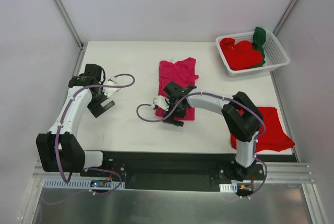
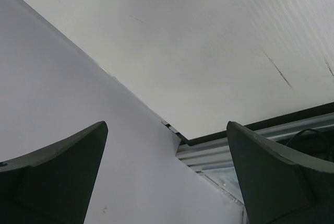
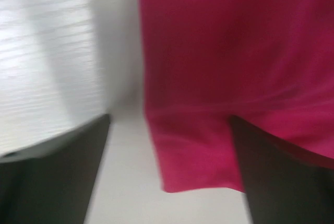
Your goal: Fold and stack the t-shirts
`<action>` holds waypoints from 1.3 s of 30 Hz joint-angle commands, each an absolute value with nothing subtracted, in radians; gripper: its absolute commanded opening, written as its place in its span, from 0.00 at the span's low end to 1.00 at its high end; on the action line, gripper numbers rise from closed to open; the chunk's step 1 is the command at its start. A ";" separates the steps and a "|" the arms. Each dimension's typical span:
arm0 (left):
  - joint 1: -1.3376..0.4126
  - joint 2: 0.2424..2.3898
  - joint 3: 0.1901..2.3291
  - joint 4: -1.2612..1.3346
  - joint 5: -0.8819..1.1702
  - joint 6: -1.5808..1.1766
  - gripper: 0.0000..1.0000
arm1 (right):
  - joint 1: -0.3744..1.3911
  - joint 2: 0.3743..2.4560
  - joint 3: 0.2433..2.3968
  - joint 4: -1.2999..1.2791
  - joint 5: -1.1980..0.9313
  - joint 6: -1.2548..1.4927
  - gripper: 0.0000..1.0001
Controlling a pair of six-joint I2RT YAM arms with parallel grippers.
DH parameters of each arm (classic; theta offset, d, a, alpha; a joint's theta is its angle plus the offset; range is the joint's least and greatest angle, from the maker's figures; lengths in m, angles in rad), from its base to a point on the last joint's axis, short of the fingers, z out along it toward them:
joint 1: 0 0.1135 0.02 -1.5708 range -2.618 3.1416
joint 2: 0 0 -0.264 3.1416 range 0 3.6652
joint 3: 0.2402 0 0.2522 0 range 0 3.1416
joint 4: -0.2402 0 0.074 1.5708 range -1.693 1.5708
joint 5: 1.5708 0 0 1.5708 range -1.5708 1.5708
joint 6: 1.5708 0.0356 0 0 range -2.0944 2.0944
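At the near edge of the white table [image 1: 130, 130], the right arm rises from its base, doubles back at the elbow and reaches left with its forearm nearly level. Behind that elbow a red t-shirt [image 1: 271, 130] lies spread on the near right of the table, partly hidden by the arm. The right gripper [image 1: 175, 115] points down over the near end of the magenta t-shirt [image 1: 177, 72], which lies flattened mid-table. In the blurred wrist view its fingers stand apart with nothing between them, straddling the shirt's [image 3: 224, 51] near left corner. The job now appears to be the next fold of this shirt. That likely calls for dropping low enough to pinch the hem cleanly at the corner, then carrying it straight so the edges meet. To the left, the left arm bends up and over, and the left gripper [image 1: 102, 106] hangs above bare table well apart from the cloth, its fingers wide and holding nothing. At the far right corner a white slotted basket [image 1: 284, 57] holds crumpled red t-shirts [image 1: 240, 54] and a dark green t-shirt [image 1: 259, 38].
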State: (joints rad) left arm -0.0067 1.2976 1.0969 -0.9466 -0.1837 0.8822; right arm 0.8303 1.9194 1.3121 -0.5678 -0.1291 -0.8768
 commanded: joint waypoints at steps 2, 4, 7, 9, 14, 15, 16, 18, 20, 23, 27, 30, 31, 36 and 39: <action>-0.008 1.295 1.117 -0.954 -0.167 0.885 0.99 | 0.894 1.844 1.247 -0.430 -0.008 -0.854 1.00; -0.008 1.296 1.115 -0.954 -0.164 0.887 0.99 | 0.908 1.842 1.241 -0.405 0.052 -0.853 1.00; -0.008 1.296 1.115 -0.956 -0.163 0.884 0.99 | 0.920 1.845 1.246 -0.373 0.099 -0.838 1.00; -0.008 1.293 1.114 -0.954 -0.163 0.884 0.99 | 0.926 1.847 1.256 -0.373 0.107 -0.827 1.00; -0.009 1.290 1.106 -0.953 -0.161 0.882 0.99 | 0.934 1.864 1.278 -0.379 0.060 -0.810 1.00; -0.009 1.289 1.104 -0.954 -0.160 0.882 0.99 | 0.934 1.870 1.287 -0.412 0.045 -0.795 1.00; -0.008 1.290 1.104 -0.953 -0.160 0.884 0.99 | 0.934 1.874 1.301 -0.432 0.010 -0.793 1.00; -0.009 1.285 1.101 -0.954 -0.161 0.884 0.99 | 0.934 1.884 1.328 -0.484 -0.046 -0.784 1.00; -0.008 1.281 1.100 -0.954 -0.161 0.884 0.99 | 0.937 1.881 1.339 -0.514 -0.081 -0.779 1.00; -0.009 1.273 1.094 -0.954 -0.158 0.882 0.99 | 0.936 1.879 1.350 -0.546 -0.097 -0.787 1.00; -0.008 1.269 1.083 -0.953 -0.158 0.882 0.99 | 0.936 1.881 1.347 -0.590 -0.133 -0.814 1.00; -0.008 1.269 1.081 -0.953 -0.160 0.882 0.99 | 0.936 1.885 1.350 -0.630 -0.158 -0.834 1.00; -0.008 1.267 1.081 -0.954 -0.158 0.884 0.99 | 0.936 1.885 1.356 -0.638 -0.156 -0.836 0.99; -0.008 1.267 1.081 -0.953 -0.155 0.882 0.99 | 0.927 1.885 1.361 -0.670 -0.170 -0.854 0.96; -0.008 1.269 1.084 -0.954 -0.156 0.884 0.99 | 0.927 1.908 1.370 -0.680 -0.176 -0.859 0.93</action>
